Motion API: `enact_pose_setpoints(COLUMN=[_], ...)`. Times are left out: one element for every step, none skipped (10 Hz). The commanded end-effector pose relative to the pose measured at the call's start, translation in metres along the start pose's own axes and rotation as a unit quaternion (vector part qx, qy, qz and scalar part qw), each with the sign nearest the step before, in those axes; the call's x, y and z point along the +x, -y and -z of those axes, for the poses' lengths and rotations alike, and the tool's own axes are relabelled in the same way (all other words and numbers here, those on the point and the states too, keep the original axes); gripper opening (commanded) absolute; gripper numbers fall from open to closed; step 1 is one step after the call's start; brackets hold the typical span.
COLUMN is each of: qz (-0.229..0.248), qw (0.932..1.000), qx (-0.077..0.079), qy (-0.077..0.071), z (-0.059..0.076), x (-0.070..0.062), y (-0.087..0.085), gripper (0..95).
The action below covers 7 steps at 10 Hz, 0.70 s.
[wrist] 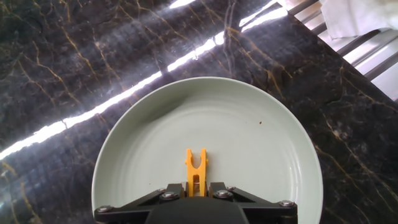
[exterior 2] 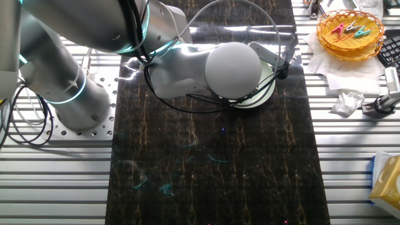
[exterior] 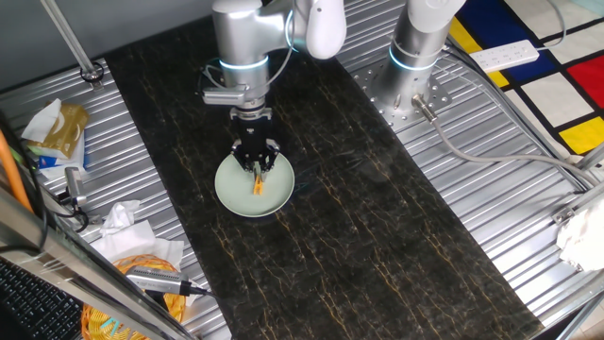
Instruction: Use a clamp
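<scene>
The clamp (wrist: 196,168) is a small orange-yellow clip with two short prongs pointing away from the hand. My gripper (wrist: 196,186) is shut on its rear end and holds it over the pale green plate (wrist: 261,149). In one fixed view the gripper (exterior: 256,162) hangs down at a tilt over the plate (exterior: 236,194), with the clamp (exterior: 258,181) sticking out below the fingers. In the other fixed view the arm hides the gripper and clamp; only the plate's edge (exterior 2: 265,97) shows.
The plate sits on a dark marble mat (exterior: 377,236). A wicker basket (exterior 2: 350,31) with several coloured clips stands off the mat among white tissues. Tissues and clutter (exterior: 123,227) lie beside the mat. A second arm's base (exterior: 415,57) stands at the far end.
</scene>
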State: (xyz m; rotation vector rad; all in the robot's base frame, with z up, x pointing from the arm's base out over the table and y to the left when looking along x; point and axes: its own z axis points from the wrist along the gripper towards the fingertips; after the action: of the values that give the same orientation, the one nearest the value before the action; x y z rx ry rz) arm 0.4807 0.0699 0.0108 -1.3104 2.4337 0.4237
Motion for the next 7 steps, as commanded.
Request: enact_pose_setpoints(qz=[-0.002,-0.004,-0.006,-0.008,-0.011,-0.012,-0.014], qw=[1.0000,1.0000,1.0000,1.0000,0.9999,0.9999,0.9998], qx=[0.003,0.004,0.005,0.005,0.005,0.007,0.009], qy=[0.000,0.000,-0.002,-0.002,-0.003,-0.005,-0.009], z=[0.0001,0.0004,0.0007,0.0016,0.0035,0.0054,0.0088], x=[0.0005,0.0004,0.0002,-0.0002,-0.0010,-0.0018,-0.0032], y=[0.0002,0.0002,0.0001,-0.0001,-0.0005,-0.0010,-0.0018], gripper=[0.0,0.0,0.0,0.0,0.0,0.0,0.0])
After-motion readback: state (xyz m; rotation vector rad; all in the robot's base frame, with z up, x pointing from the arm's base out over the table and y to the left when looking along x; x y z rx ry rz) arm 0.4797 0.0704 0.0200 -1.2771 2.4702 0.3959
